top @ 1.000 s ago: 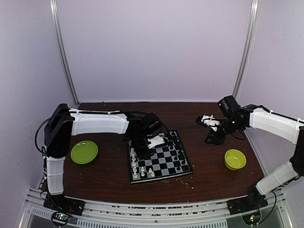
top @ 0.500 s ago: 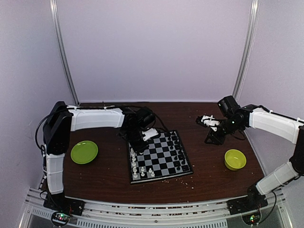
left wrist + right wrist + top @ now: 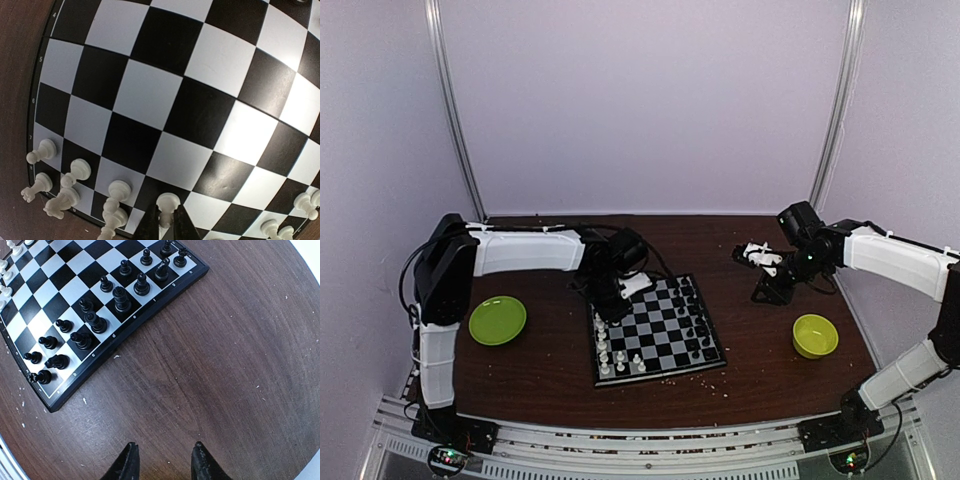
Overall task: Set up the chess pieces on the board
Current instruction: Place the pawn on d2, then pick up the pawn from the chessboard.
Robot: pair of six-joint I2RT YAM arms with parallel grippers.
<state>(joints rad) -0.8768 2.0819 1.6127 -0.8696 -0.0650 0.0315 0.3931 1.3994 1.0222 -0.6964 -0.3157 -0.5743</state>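
Board: lies mid-table, directly under the left gripper and well apart from the right gripper, ahead of it and to its left.
Left gripper: low over the board's far left corner, fingers drawn close on either side of a white pawn. Whether they press it, I cannot tell.
White pieces: crowded along the board edge nearest this gripper. Several are just beside its fingers on the left, and a few more are off to the right.
Open squares: stretch out ahead of the left fingertips.
Right gripper: fingers spread, with only tabletop between them.
Black pieces: stand in two rows along the board edge facing the right gripper.
Table: brown wood dotted with pale crumbs, the only thing between the right fingers and the board.
Green plate: left of the left gripper, well apart, beside that arm's upright link.
Green bowl: near the right gripper, on its near side.
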